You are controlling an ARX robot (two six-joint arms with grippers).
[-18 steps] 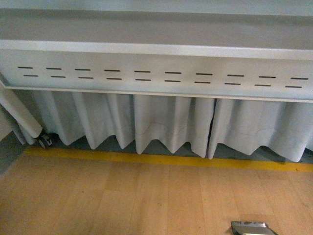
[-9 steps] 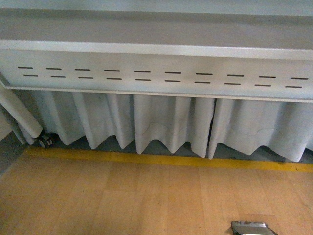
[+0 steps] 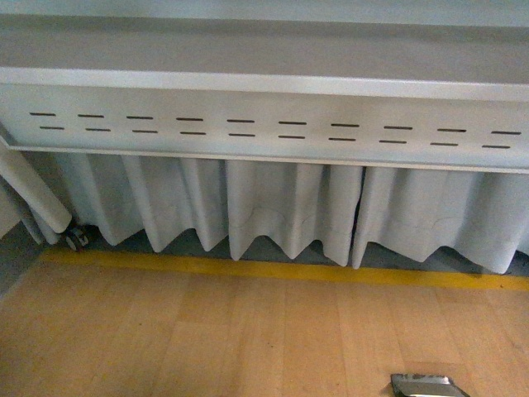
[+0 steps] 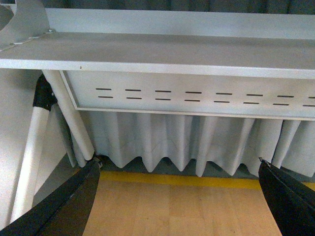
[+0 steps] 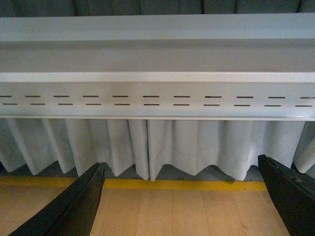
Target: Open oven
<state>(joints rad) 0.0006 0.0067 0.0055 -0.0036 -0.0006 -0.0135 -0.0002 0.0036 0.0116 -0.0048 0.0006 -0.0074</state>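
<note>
From my body camera I look across a pale wooden surface (image 3: 207, 331) to a yellow stripe (image 3: 248, 267) along its far edge. Behind the stripe hangs a pleated white cloth (image 3: 281, 207), and above that runs a grey-white panel (image 3: 264, 124) with two rows of short slots. At the left a white tube leg (image 3: 33, 194) slants down to a small caster (image 3: 76, 238). A silvery piece (image 3: 426, 385) pokes in at the lower edge. It is cut off by the frame and may be metal, but I cannot tell what it is. Neither of my arms shows here.

My left wrist camera shows my left gripper (image 4: 178, 164) spread wide, with its black fingers (image 4: 64, 206) at the two lower corners and nothing between them. Beyond lie the wood, the stripe, the cloth and the slotted panel, with white tube legs off to one side.

My right wrist camera shows my right gripper (image 5: 180, 163) just as wide apart, its black fingers (image 5: 69, 211) likewise holding nothing. It faces the same panel, cloth and stripe squarely.

I cannot tell where the oven is, since none of my three views shows it.
</note>
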